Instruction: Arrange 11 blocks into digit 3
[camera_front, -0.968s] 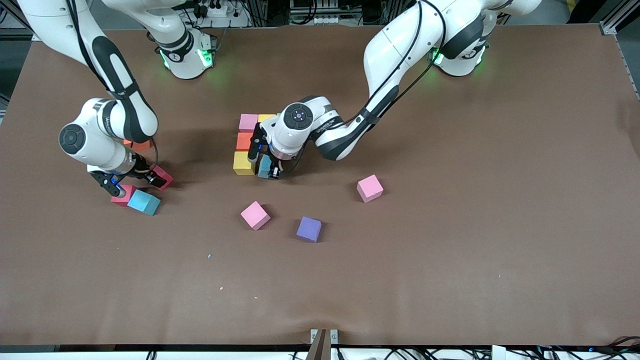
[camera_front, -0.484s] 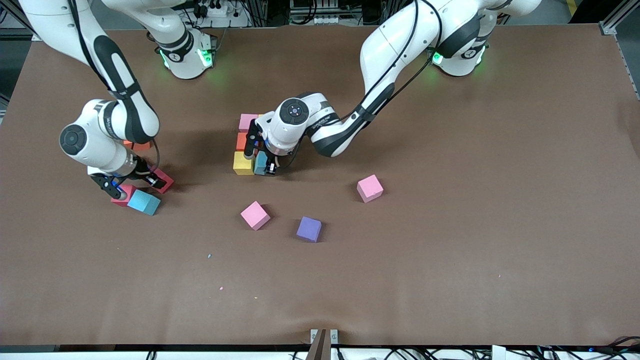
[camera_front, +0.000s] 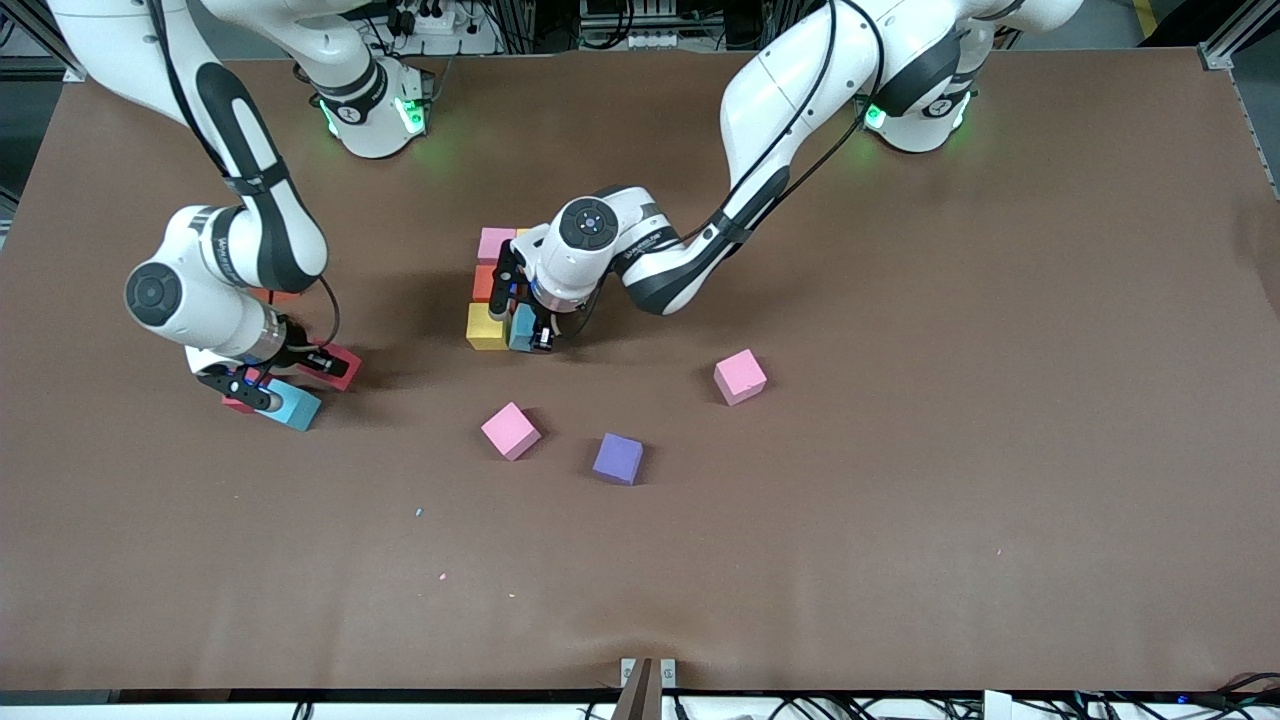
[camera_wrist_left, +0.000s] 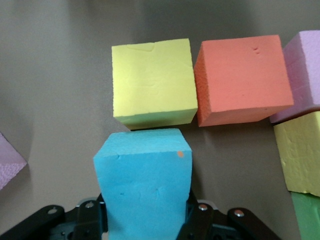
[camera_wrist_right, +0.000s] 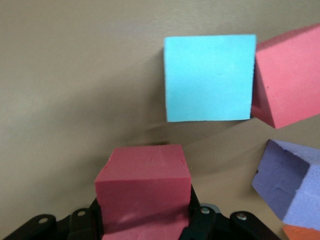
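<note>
At mid-table stand a pink (camera_front: 496, 243), an orange (camera_front: 486, 283) and a yellow block (camera_front: 486, 327) in a column; a second yellow (camera_wrist_left: 300, 155) and a green one (camera_wrist_left: 307, 215) adjoin them. My left gripper (camera_front: 533, 335) is shut on a light blue block (camera_wrist_left: 142, 185), low beside that yellow block (camera_wrist_left: 152, 82) with a narrow gap. Toward the right arm's end, my right gripper (camera_front: 332, 364) is shut on a red block (camera_wrist_right: 142, 190). Beside it lie a light blue (camera_front: 293, 407), another red (camera_front: 233, 402) and a purple block (camera_wrist_right: 290, 185).
Loose blocks lie nearer the front camera than the column: a pink one (camera_front: 510, 430), a purple one (camera_front: 618, 458) and another pink one (camera_front: 740, 376). An orange block (camera_wrist_right: 300, 232) sits partly hidden under the right arm. The brown table (camera_front: 900, 500) stretches wide around them.
The left gripper carried the light blue block a little closer to the yellow block, then held still. The right gripper closed on the red block and shifted slightly toward the left arm's end.
</note>
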